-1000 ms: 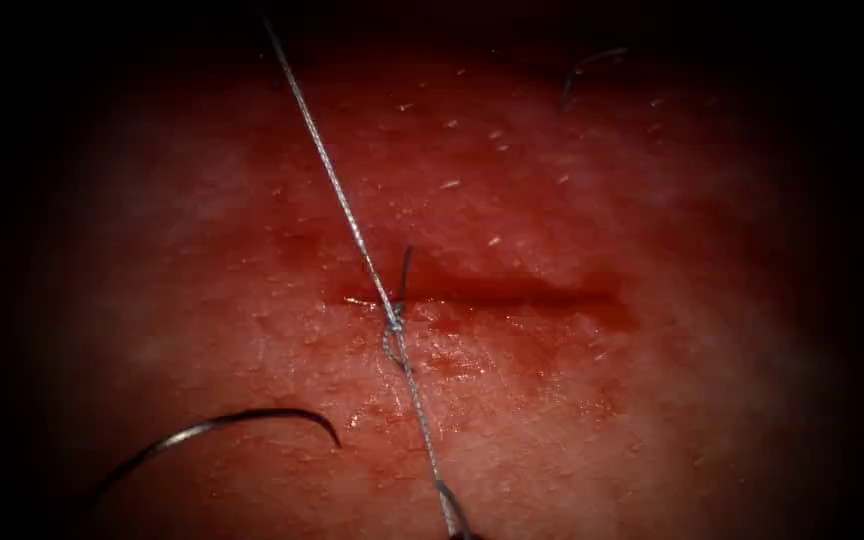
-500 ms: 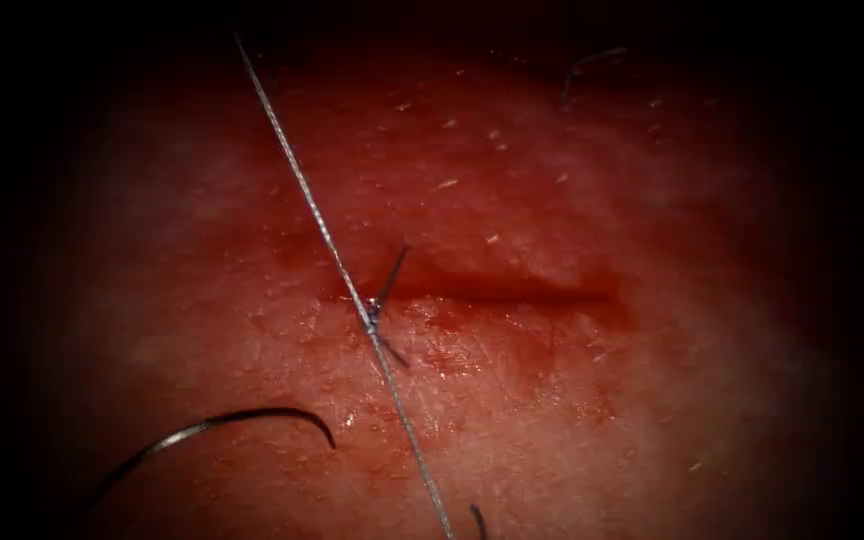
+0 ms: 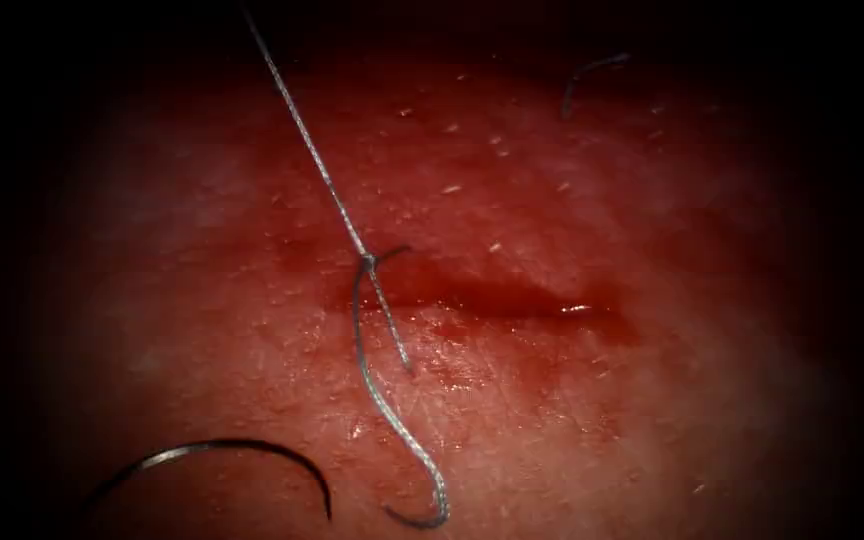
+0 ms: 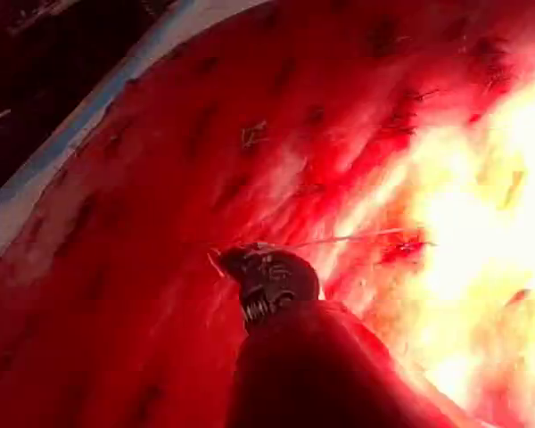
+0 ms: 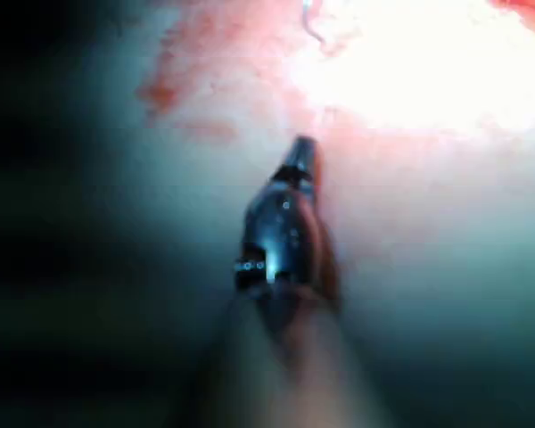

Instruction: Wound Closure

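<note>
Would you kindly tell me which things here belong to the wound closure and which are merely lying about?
In the job: tissue with its cut; thread, knotted at the cut's left end, taut towards the left tool; needle, hanging in front of the tissue left of the cut; right tool, holding nothing.
Lying about: cut end of thread; red fluid.
</note>
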You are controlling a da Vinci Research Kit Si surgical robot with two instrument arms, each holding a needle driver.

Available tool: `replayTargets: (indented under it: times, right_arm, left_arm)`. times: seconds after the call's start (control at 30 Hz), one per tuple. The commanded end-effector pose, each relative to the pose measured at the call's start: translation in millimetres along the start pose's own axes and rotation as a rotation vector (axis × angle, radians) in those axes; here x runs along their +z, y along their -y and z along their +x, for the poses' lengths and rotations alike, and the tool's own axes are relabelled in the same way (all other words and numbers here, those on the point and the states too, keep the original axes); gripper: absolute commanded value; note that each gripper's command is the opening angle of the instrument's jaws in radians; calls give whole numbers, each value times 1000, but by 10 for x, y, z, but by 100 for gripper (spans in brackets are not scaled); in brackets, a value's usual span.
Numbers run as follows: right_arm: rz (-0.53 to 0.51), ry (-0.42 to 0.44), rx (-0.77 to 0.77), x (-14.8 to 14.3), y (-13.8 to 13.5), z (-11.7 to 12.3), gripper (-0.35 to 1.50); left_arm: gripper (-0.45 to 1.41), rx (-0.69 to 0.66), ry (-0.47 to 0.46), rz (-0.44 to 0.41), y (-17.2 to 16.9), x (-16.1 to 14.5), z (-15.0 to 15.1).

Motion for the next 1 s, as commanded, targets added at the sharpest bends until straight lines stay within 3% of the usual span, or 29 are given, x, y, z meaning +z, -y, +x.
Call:
replayTargets:
  times: [0.03, 0.23, 0.27, 0.3, 0.33, 0.37, 0.4, 0.47, 0.53, 0.57, 0.6, 0.63, 0.7, 0.73, 0.77, 0.8, 0.93, 1.0]
  right_arm:
    - [-3, 16, 4, -5, 4, -18, -35]
    - [-12, 13, 19, -3, 10, -11, -35]
    - [16, -43, 4, -3, 10, 0, -35]
    - [16, -43, 4, -3, 10, 0, -35]
    - [71, -77, -40, -4, 7, 12, -35]
    - [85, -99, -103, -5, 5, 21, -6]
    - [104, -133, -243, -5, 1, 37, 52]
    - [123, -155, -398, -7, -4, 60, 83]
    - [132, -156, -451, -7, -6, 69, 83]
    - [166, -152, -557, -6, -14, 101, 79]
    - [166, -152, -557, -6, -14, 101, 79]
    - [234, -153, -652, -5, -22, 125, 81]
    - [310, -163, -672, -3, -29, 145, 78]
    - [338, -172, -703, -2, -34, 158, 86]
    - [328, -170, -714, 3, -45, 186, 104]
    - [323, -174, -718, 7, -50, 197, 106]
    - [311, -181, -719, 16, -55, 204, 96]
    - [309, -184, -723, 19, -55, 198, 83]
  left_arm:
    - [-45, 1, -6, -2, -2, 7, 4]
    - [-45, 3, -8, 7, -8, 5, 2]
    - [-45, 6, -13, 18, -18, 1, -2]
    - [-45, 6, -13, 18, -18, 1, -2]
    - [-45, 9, -61, -11, -26, -4, -4]
    - [-45, 9, -77, -16, -31, -7, -6]
    - [-45, 30, -86, -51, -44, -17, -9]
    - [-45, 59, -82, -84, -57, -28, -12]
    - [-45, 62, -84, -96, -64, -33, -13]
    - [-45, 78, -73, -122, -87, -52, -16]
    - [-45, 78, -73, -122, -87, -52, -16]
    - [-45, 87, -74, -131, -94, -60, -18]
    - [-45, 100, -68, -141, -101, -69, -23]
    - [-45, 105, -67, -143, -103, -73, -26]
    - [-45, 105, -82, -179, -115, -89, -38]
    - [-45, 90, -90, -227, -127, -101, -50]
    - [-45, 40, -53, -360, -170, -142, -96]
    - [-45, 39, -36, -405, -205, -171, -140]
